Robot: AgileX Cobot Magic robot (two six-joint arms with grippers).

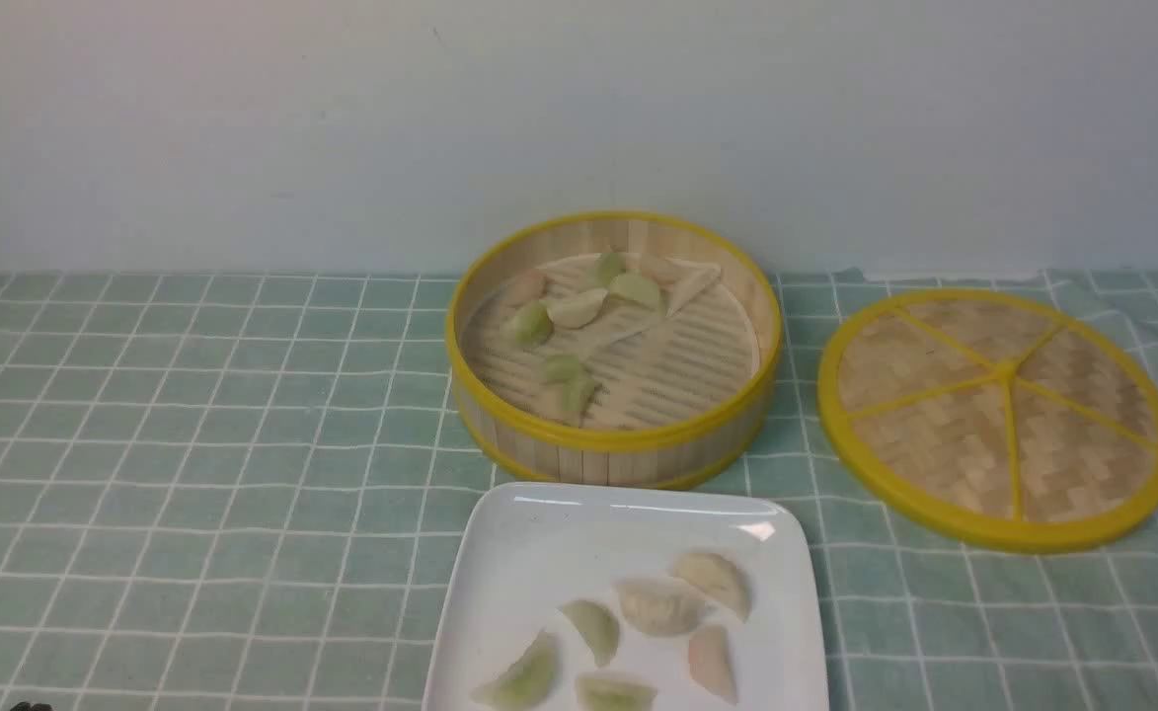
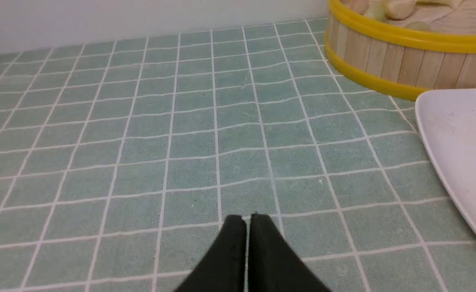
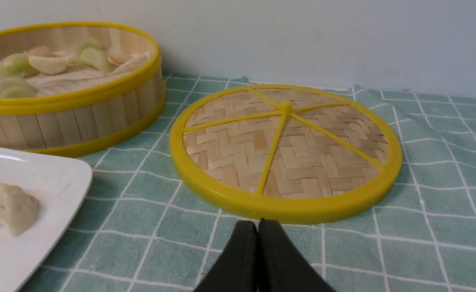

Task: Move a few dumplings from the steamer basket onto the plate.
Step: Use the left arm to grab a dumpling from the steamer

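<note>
1. Both the left gripper (image 2: 248, 219) and the right gripper (image 3: 262, 223) are closed with nothing between the tips; if either went down like that, it would nudge food rather than pick it up.
2. Six dumplings (image 1: 661, 606) lie on the plate (image 1: 529, 533), some touching or nearly so; one more dropped among them could stick or shove a neighbour.
3. The steamer (image 1: 614, 464) stands just beyond the plate, more dumplings (image 1: 577, 308) inside. A low crossing could catch its raised rim and push it.
4. Those inside bunch together, so a wide grasp might drag two; their soft, slick skins could slip or tear.
5. The lid (image 1: 998, 533) lies off to the right, unlikely to interfere.
</note>
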